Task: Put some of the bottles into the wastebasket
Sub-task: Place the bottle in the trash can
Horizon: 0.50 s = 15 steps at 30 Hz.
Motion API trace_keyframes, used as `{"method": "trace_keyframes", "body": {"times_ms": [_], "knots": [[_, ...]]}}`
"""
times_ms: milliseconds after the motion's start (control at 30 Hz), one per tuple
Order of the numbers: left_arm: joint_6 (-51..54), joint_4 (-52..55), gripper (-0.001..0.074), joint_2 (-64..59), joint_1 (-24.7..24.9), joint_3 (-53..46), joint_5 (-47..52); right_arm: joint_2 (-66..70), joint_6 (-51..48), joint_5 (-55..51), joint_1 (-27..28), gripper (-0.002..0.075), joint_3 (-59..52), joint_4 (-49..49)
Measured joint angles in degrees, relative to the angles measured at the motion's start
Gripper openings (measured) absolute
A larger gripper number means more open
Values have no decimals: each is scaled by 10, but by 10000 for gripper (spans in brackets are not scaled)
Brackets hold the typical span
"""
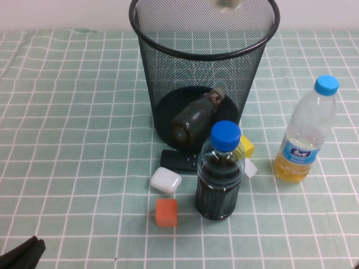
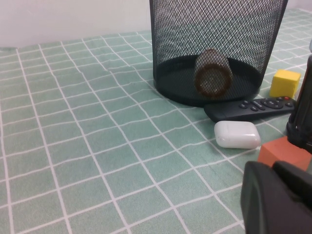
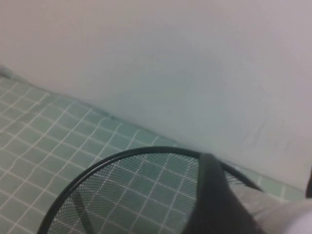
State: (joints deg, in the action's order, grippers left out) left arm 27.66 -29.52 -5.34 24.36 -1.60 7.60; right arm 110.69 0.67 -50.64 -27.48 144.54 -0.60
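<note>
The black wire-mesh wastebasket (image 1: 202, 61) stands at the back middle of the table. The small squat bottle (image 1: 193, 117) lies on its side on the bin's base; it also shows through the mesh in the left wrist view (image 2: 213, 74). My right gripper (image 3: 265, 209) hovers over the bin's rim (image 3: 122, 161), shut on a clear pale object that looks like the taller white-capped bottle (image 3: 278, 214). In the high view only a pale blur (image 1: 227, 4) shows above the bin. My left gripper (image 1: 19, 255) hovers shut and empty over the table's front left corner.
In front of the bin stand a blue-capped bottle of dark liquid (image 1: 219, 174) and, to the right, a light-blue-capped bottle of yellow liquid (image 1: 305, 134). A black remote (image 1: 179, 161), white case (image 1: 165, 180), orange cube (image 1: 166, 213) and yellow cube (image 1: 247, 147) lie nearby.
</note>
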Motion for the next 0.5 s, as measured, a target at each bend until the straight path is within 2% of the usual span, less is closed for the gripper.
{"method": "trace_keyframes", "body": {"times_ms": [167,233,333,400,467,500], "knots": [[0,0,-4,0,0,0,0,91,-2,7,0,1,27,41],[0,0,-4,0,0,0,0,113,-2,8,0,34,27,52],[0,0,-4,0,0,0,0,135,12,3,0,167,27,56],[0,0,-4,0,0,0,0,143,29,-8,0,300,27,56],[0,0,-4,0,0,0,0,143,34,-29,0,466,27,56],[0,0,-4,0,0,0,0,141,34,-39,0,518,27,55]]}}
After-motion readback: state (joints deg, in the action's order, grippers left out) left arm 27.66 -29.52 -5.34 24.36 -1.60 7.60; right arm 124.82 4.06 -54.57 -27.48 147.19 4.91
